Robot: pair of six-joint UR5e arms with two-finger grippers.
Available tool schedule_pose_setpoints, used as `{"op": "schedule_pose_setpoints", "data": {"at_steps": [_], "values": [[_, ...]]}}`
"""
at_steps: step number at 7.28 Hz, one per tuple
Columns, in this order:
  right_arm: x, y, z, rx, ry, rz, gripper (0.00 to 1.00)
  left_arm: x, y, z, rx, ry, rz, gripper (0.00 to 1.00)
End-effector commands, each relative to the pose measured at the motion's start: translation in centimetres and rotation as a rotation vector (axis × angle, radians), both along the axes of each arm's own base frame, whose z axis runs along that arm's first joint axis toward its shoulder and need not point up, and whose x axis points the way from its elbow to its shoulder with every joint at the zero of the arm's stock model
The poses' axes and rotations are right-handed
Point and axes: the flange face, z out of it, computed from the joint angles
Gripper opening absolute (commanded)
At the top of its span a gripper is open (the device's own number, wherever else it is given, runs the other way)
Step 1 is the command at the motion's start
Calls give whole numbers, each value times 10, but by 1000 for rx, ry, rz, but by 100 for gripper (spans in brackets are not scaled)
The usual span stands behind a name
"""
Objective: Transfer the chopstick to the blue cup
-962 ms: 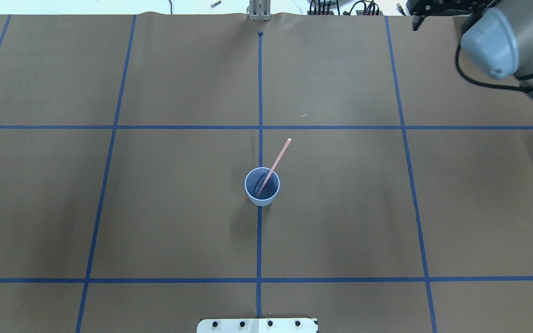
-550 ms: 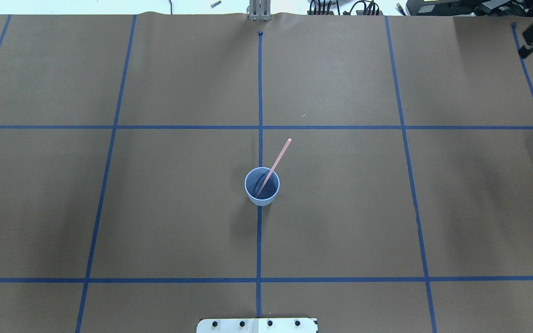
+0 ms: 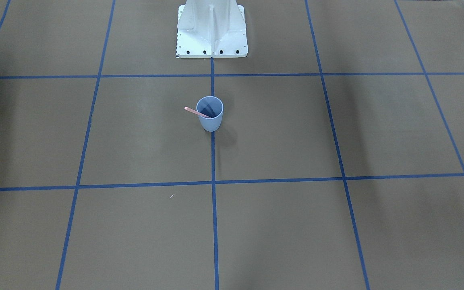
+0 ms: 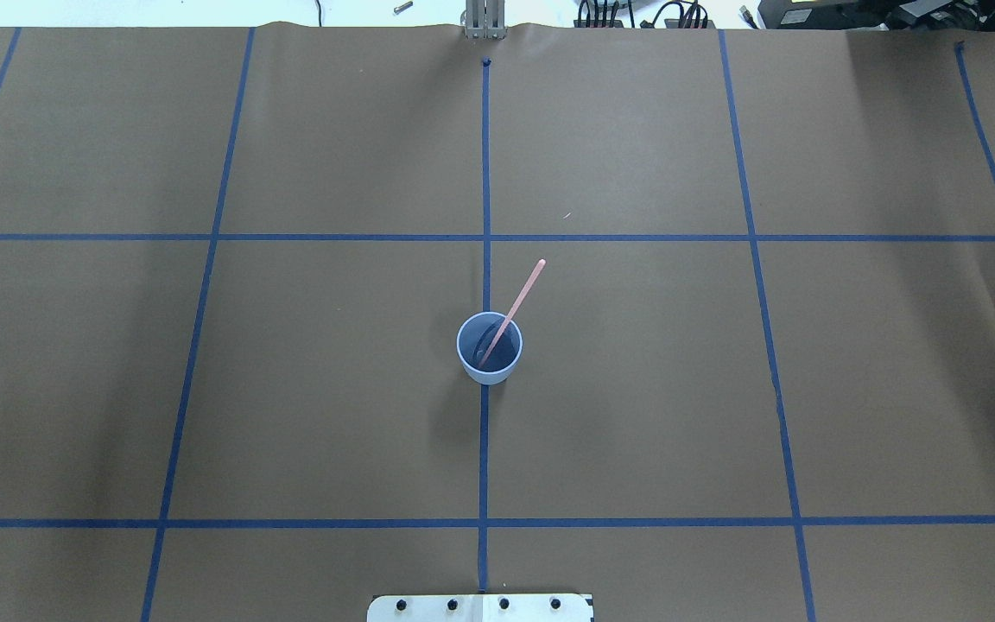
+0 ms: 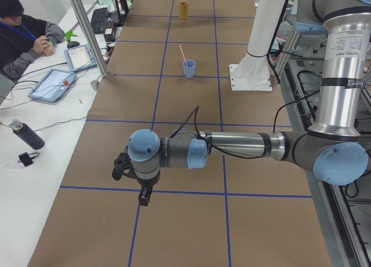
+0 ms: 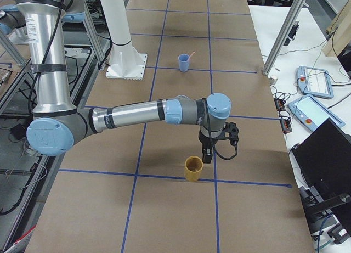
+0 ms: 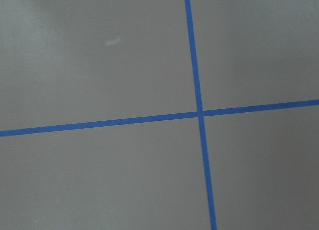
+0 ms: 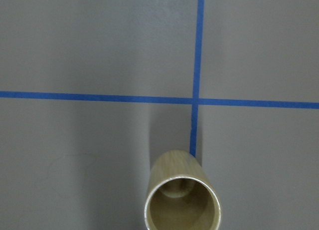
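left gripper (image 5: 142,196): over table's left end; opening cannot be told.
blue cup (image 4: 489,373): upright, table's middle, on centre tape line.
chopstick (image 4: 522,296): lower end inside the cup, leaning on its rim.
axis: tilted, free tip up toward far-right corner.
handling: likely light, stiff, slick; pinch exposed upper shaft.
right gripper (image 6: 207,154): beside wooden cup (image 6: 193,169), right end; opening cannot be told.

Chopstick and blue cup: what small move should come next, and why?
Likely none on the objects; I would stop here. The chopstick leans inside the blue cup, its top past the rim, and the left gripper and right gripper hang far from it, one out to each side.
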Motion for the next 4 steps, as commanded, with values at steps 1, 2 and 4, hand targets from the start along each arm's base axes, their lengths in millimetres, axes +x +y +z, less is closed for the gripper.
{"op": "schedule_pose_setpoints", "data": {"at_steps": [1,2,4], "values": [[9,14,16,-16,32,5,100,2,0,-2,23,13,5,98],[9,13,12,-9,30,8,100,2,0,-2,27,12,6,98],[11,15,10,-6,30,12,100,2,2,0,24,12,6,98]]}}
